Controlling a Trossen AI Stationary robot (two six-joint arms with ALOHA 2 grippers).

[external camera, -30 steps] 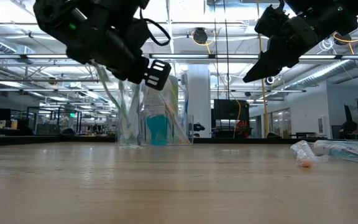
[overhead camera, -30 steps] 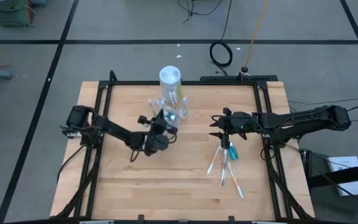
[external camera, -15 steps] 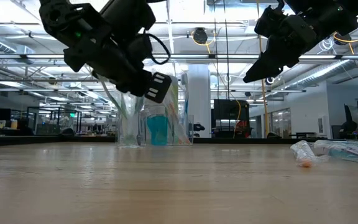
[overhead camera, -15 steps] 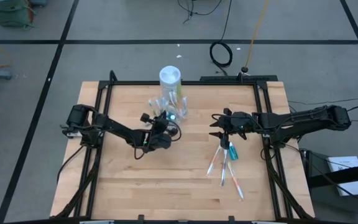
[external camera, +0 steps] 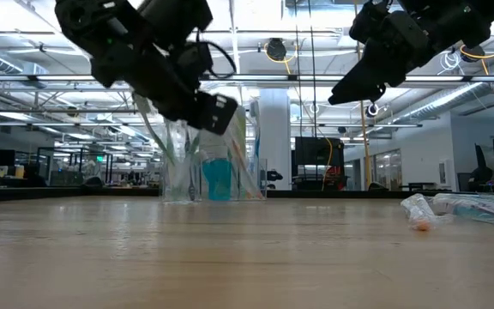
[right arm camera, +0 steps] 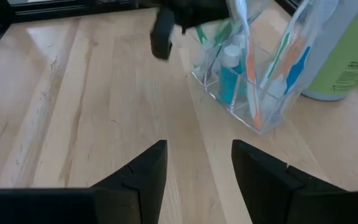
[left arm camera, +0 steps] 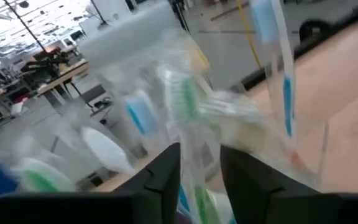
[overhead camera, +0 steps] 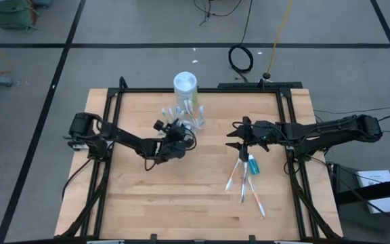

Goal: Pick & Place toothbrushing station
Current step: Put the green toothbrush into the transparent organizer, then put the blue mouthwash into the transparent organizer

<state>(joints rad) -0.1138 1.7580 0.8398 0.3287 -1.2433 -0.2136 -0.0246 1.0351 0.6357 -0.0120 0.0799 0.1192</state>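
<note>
The toothbrushing station (overhead camera: 185, 118) is a small clear holder with several toothbrushes and a small blue tube in it. It stands on its base at the table's far middle, just in front of the white canister (overhead camera: 186, 87). It also shows in the right wrist view (right arm camera: 253, 81) and the low view (external camera: 213, 167). My left gripper (overhead camera: 178, 131) is open right at the holder's near left side. In the left wrist view (left arm camera: 199, 158) wrapped brushes fill the picture between the fingers. My right gripper (overhead camera: 233, 138) is open and empty, raised above the table to the right of the holder. My left gripper comes at the holder from the table's near left side, with a wrapped brush (left arm camera: 185, 106) showing in the gap between its fingers. I cannot tell whether the fingers touch the holder or a brush.
Several wrapped toothbrushes (overhead camera: 246, 179) lie loose on the table in front of my right gripper; they also show in the low view (external camera: 461, 209). The white canister with a green label (right arm camera: 347, 56) stands directly behind the holder.
My left gripper has moved down a little at the holder's near left side. The holder has stayed where it was.
</note>
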